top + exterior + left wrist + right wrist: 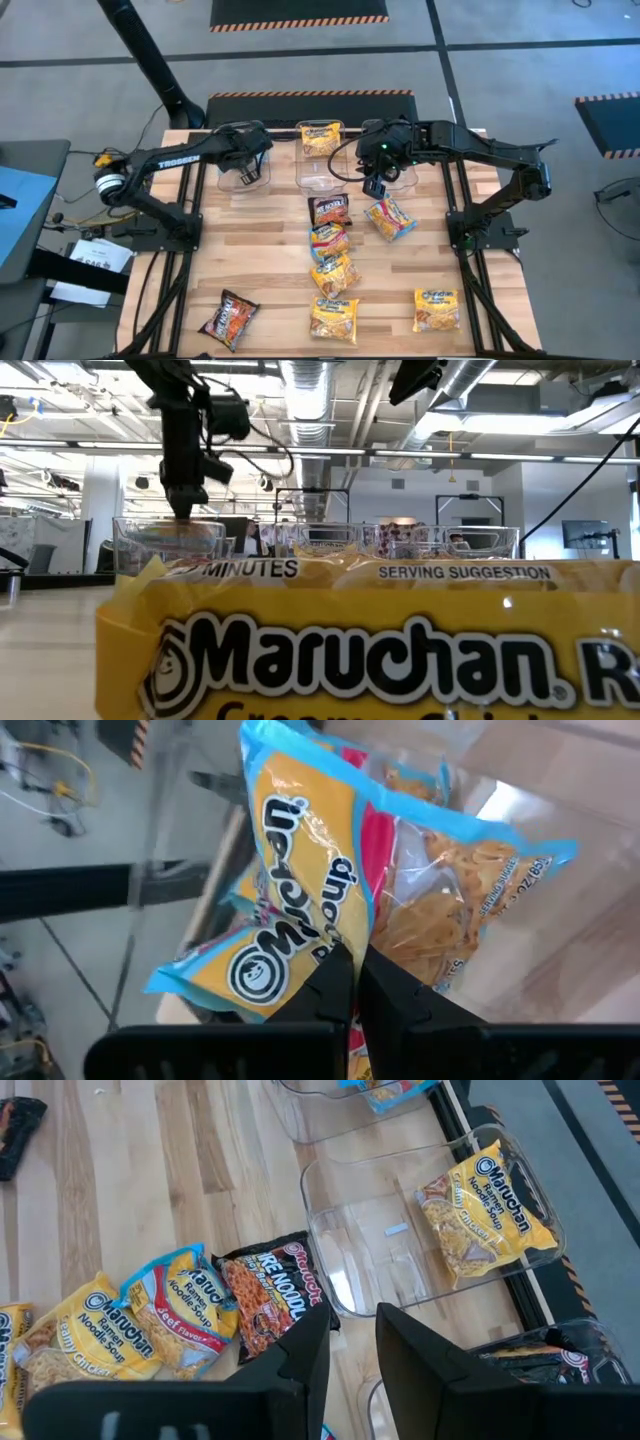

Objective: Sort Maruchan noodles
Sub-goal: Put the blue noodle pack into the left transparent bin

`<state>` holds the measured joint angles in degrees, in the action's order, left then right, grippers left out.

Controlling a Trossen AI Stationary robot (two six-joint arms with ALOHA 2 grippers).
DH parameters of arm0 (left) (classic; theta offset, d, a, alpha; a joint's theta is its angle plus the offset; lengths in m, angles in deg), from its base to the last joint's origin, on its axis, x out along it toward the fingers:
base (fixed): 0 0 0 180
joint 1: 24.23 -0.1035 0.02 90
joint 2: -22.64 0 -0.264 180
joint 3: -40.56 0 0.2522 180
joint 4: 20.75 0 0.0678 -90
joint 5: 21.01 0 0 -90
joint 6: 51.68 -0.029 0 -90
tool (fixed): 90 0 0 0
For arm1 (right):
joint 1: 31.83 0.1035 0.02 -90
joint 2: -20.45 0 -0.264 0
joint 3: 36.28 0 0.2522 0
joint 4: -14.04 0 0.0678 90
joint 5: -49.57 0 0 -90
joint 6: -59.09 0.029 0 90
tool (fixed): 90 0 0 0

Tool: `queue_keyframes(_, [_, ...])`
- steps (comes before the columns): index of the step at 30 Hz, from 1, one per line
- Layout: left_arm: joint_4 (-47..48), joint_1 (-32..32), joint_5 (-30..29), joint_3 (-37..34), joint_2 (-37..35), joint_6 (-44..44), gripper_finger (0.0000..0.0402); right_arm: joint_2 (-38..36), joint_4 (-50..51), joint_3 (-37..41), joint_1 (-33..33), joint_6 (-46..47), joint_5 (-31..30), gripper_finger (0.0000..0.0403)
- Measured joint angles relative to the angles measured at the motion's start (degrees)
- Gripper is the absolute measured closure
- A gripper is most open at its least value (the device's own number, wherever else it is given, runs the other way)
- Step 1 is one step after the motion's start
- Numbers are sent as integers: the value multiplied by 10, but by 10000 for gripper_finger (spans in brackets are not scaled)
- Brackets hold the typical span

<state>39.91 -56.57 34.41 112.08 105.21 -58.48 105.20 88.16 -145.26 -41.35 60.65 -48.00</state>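
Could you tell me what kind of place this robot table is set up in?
Most likely an open lab or workshop in an industrial-style building. The low view shows exposed ceiling ducts and rows of lights above an open floor; the high view shows hazard-striped floor mats around the wooden table.

Bright, even overhead light; the nearest yellow packet [370, 650] looms large, slightly soft.
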Motion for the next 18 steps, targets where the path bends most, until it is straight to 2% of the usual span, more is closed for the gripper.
queue_keyframes(10, [-61,-19,37,1,64,-16,401,0,0,0,0,0,0,292])
queue_keyframes(18, [-60,-31,50,1,75,-9,401,0,5,0,0,0,0,292])
